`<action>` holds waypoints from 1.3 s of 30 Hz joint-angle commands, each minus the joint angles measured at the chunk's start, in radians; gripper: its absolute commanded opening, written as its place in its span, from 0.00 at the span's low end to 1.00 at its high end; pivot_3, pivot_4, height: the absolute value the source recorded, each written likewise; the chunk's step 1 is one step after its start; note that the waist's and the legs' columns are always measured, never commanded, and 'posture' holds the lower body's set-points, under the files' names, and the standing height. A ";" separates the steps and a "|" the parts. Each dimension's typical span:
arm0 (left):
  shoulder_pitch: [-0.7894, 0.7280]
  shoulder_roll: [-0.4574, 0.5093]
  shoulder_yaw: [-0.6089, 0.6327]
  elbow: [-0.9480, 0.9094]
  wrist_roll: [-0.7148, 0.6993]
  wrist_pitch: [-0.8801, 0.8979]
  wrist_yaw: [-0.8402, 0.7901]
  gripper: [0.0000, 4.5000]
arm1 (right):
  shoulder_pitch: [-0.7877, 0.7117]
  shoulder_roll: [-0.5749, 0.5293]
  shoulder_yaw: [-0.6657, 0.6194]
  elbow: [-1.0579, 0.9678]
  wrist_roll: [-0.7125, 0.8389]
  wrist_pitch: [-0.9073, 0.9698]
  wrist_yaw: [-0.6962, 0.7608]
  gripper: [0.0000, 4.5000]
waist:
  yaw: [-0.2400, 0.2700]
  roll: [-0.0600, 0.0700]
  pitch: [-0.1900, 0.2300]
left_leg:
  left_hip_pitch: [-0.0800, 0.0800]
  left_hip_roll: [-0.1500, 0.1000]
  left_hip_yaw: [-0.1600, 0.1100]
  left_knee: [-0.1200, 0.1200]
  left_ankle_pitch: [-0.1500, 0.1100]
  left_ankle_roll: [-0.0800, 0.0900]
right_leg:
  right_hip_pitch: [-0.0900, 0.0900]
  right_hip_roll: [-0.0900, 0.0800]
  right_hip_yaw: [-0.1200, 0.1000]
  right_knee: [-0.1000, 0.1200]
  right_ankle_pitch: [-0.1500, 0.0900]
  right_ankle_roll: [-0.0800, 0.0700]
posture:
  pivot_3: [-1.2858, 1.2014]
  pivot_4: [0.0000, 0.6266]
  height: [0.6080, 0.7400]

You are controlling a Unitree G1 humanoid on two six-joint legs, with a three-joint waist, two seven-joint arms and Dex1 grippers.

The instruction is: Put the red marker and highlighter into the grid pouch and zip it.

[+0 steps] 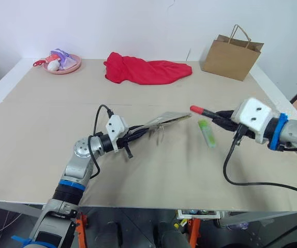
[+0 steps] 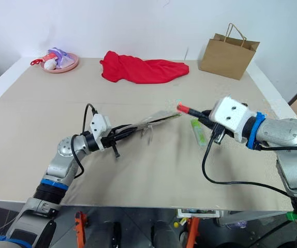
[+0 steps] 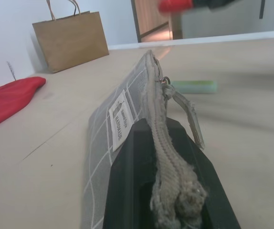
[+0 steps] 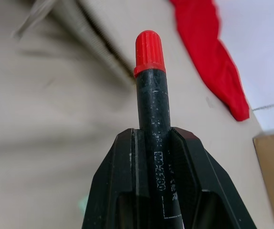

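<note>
Right wrist view: right tool point(image 4: 152, 143) grips one marker point(image 4: 151, 90) — print unreadable. Left tool point(image 1: 138, 132) clamps one pouch point(image 1: 166, 120), label illegible; one highlighter point(image 1: 207, 133) lies on the bench point(image 1: 34, 134).

Head stereo downward; wrist views close, perhaps blurred.

A crumpled red cloth point(image 1: 144, 71) is seen at 12 o'clock on the beige table point(image 1: 45, 134). A brown paper bag point(image 1: 232, 56) with 2 handles is stood upright at 2 o'clock. A pink plate point(image 1: 75, 68) bearing small purple and white items is placed at 10 o'clock.
</note>
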 commanded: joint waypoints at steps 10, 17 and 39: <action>-0.009 -0.018 0.005 -0.046 -0.011 -0.005 0.000 0.00 | -0.080 0.028 0.115 0.086 -0.179 -0.136 -0.007 0.10 | 0.000 0.000 0.000 | 0.000 0.000 0.000 -0.001 0.000 0.000 | -0.001 0.001 0.000 0.000 0.000 0.000 | 0.52 0.24 1.00; -0.004 -0.014 0.006 -0.048 -0.008 -0.004 0.001 0.00 | -0.103 0.036 0.089 0.103 -0.168 -0.138 0.018 0.10 | 0.002 0.000 0.000 | 0.000 0.000 0.000 -0.001 0.000 0.000 | 0.000 0.001 0.001 0.000 0.000 -0.001 | 0.52 0.24 1.00; 0.002 -0.015 0.001 -0.044 0.000 -0.010 0.000 0.00 | -0.140 0.038 0.074 0.052 -0.132 -0.094 0.057 0.10 | 0.002 0.000 0.000 | 0.000 0.001 0.000 -0.001 0.000 0.000 | 0.000 0.001 0.000 0.000 0.000 -0.001 | 0.52 0.24 1.00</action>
